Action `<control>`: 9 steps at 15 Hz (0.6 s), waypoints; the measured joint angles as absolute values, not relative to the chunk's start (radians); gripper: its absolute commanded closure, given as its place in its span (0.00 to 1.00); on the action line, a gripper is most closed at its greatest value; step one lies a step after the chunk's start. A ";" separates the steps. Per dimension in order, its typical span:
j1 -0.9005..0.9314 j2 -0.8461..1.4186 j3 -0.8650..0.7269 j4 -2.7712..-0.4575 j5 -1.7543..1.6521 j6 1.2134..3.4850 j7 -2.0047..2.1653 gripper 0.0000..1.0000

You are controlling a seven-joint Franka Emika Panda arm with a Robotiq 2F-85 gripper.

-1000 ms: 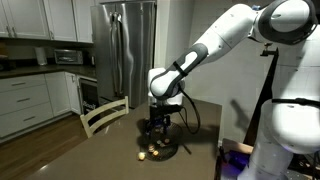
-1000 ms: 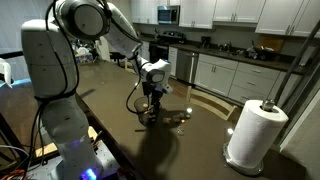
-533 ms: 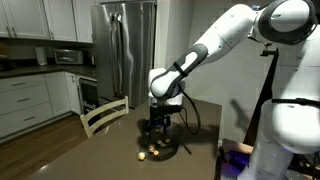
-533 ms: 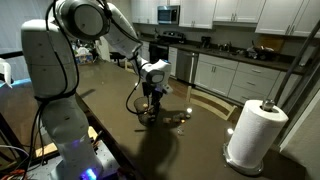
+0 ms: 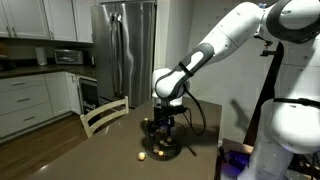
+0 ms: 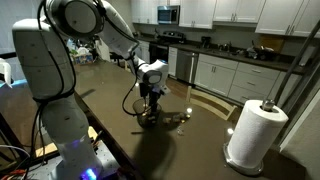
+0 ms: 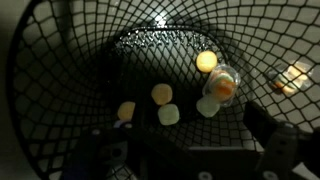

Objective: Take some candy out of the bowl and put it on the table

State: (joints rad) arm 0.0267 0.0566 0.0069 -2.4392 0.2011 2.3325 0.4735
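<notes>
The arm (image 5: 215, 45) has shifted slightly sideways over the bowl (image 7: 60, 90).
Gripper (image 7: 185, 150) fingers spread wide above candy (image 7: 162, 94) inside.

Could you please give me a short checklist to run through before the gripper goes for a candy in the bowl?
1. Candy in the bowl: ok. Several pieces of candy lie on the floor of the bowl in the wrist view.
2. Gripper over the bowl: ok. The gripper hangs right above it in an exterior view.
3. Jaws open: ok. The fingers stand apart at the lower edge of the wrist view.
4. Piece in the grasp: not ok. Nothing sits between the fingers.
5. Lined up on a single piece: cannot tell. The pieces lie close together.
6. Room on the table: ok. The table beside the bowl shows only a few small things.
</notes>
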 measured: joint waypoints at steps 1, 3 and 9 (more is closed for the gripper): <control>0.027 0.046 0.007 -2.454 0.201 2.336 0.474 0.00; 0.027 0.029 0.007 -2.477 0.201 2.347 0.474 0.00; 0.029 0.024 0.010 -2.478 0.199 2.348 0.475 0.00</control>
